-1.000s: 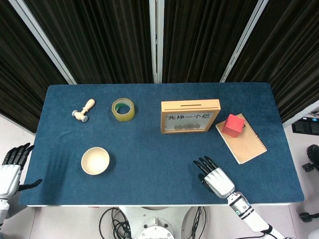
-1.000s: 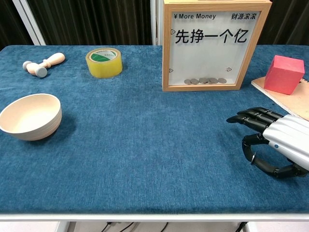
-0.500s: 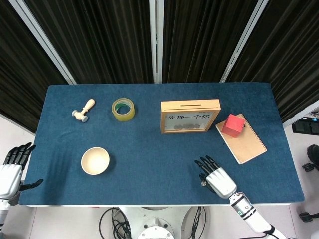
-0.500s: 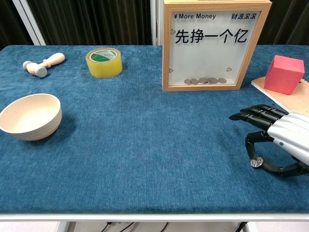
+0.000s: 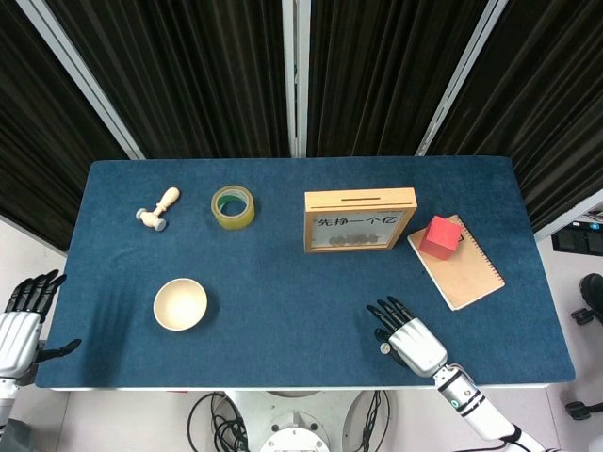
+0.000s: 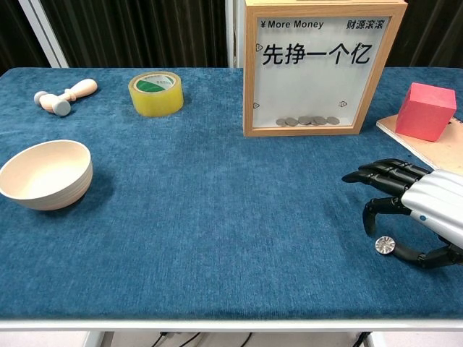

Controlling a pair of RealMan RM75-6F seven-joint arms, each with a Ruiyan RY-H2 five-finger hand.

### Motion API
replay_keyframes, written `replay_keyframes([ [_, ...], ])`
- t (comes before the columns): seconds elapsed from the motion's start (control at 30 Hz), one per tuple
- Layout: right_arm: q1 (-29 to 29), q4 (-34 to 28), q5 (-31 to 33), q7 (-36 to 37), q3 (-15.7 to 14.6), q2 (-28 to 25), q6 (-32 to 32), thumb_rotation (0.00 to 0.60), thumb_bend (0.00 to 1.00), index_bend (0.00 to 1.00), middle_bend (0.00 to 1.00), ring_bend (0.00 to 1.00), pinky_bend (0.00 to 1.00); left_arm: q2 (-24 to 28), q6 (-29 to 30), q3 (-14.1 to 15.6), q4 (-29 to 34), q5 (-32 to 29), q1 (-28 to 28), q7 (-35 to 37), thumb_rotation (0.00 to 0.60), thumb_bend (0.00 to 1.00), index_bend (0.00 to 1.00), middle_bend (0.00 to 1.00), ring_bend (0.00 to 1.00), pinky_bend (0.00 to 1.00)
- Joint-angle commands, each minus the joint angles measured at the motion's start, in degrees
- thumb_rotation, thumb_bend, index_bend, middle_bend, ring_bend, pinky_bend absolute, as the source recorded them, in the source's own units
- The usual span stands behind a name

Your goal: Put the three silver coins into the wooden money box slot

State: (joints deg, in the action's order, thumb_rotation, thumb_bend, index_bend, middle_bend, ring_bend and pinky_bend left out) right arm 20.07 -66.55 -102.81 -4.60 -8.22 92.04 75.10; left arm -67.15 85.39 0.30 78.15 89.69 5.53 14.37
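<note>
**One coin by the right hand, more already in the box**

The right hand [image 6: 423, 213] hovers low over the blue table [image 6: 217, 217] near its front right edge, palm down, fingers stretched forward and slightly apart. A silver coin [image 6: 384, 246] sits at the tip of the thumb – whether it is pinched against a finger or merely resting at the thumb tip cannot be told from either view. In the head view the same coin [image 5: 384, 347] shows as a small bright spot on the left side of the hand [image 5: 407, 337].

The wooden money box [image 5: 359, 218] stands upright toward the back of the table, well apart from the hand, with its slot [image 5: 358, 199] on the top edge. Behind its clear front a row of coins [image 6: 311, 121] lies along the bottom.

The left hand [image 5: 21, 320] is off the table's left edge – fingers spread, holding nothing.

To the right of the box, a red cube [image 5: 439, 236] rests on a notebook [image 5: 462, 268]. On the left side are a roll of yellow tape [image 6: 155, 93], a small wooden mallet [image 6: 65, 96] and a pale bowl [image 6: 45, 173], each apart from the others.
</note>
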Motion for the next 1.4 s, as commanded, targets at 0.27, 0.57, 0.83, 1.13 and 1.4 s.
replay_keyframes([
  [0.27,0.14,0.07,-0.98,1.14,-0.40,0.04,0.94,0.600,0.34,0.44,0.08,0.00,0.00,0.13,0.37,0.06,0.16,0.26,-0.13,0.51,0.600,0.01,0.01,0.00,0.00,0.00],
  [0.57,0.26,0.25,-1.51,1.93,-0.71,0.13,1.31,0.600,0.34,0.49,0.08,0.00,0.00,0.34,0.40,0.05,0.47,0.47,-0.02,0.71,0.600,0.01,0.01,0.00,0.00,0.00],
  [0.83,0.33,0.28,-1.58,2.11,-0.72,0.11,1.44,0.600,0.36,0.59,0.09,0.00,0.00,0.50,0.48,0.07,0.77,0.66,0.04,0.67,0.600,0.01,0.01,0.00,0.00,0.00],
  [1.13,0.58,-0.08,-1.52,2.40,-0.46,-0.17,1.55,0.600,0.44,0.68,0.09,0.00,0.00,0.85,0.71,0.19,1.28,1.06,0.07,0.75,0.600,0.01,0.01,0.00,0.00,0.00],
  [1.4,3.33,-12.08,-0.06,3.12,6.55,-7.54,6.17,0.600,0.45,0.72,0.10,0.00,0.00,1.25,0.72,0.26,2.16,1.39,0.22,-0.03,0.600,0.01,0.01,0.00,0.00,0.00],
])
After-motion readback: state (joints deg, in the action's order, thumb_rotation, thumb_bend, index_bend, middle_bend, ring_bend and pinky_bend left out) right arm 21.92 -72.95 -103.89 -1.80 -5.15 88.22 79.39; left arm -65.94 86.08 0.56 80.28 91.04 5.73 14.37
